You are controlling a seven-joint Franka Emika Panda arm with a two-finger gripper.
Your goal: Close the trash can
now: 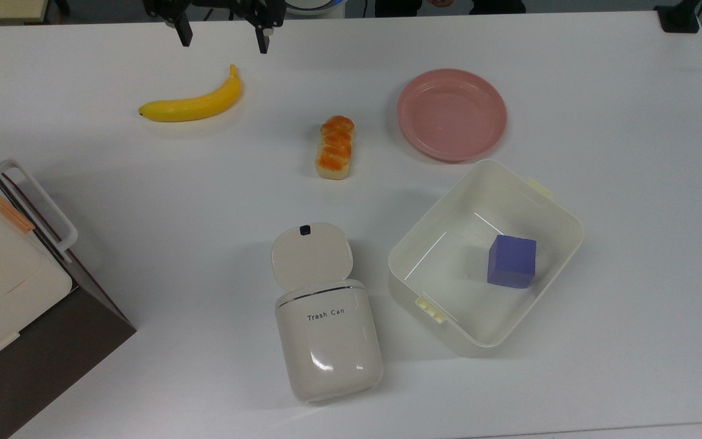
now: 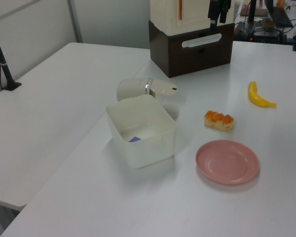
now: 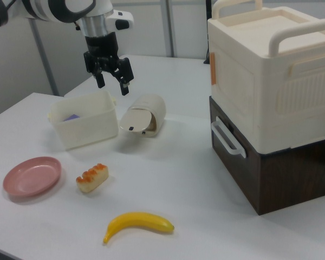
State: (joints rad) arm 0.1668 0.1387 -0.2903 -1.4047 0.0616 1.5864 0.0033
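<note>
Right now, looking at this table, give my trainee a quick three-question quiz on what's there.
1. True or false: the trash can lies on its side with its lid open.
2. What sits inside the tub?
3. The gripper jaws are: A) open, B) shut on the banana.

Key: 1 true. 2 a purple cube. 3 A.

Bright, even overhead light fills all three views, and the white surface (image 1: 570, 378) looks slightly washed out. Shadows are soft and faint, pooling close beneath each object. Two small glare spots sit on the glossy trash can (image 1: 328, 341). The left view looks a little hazy and softer.
</note>
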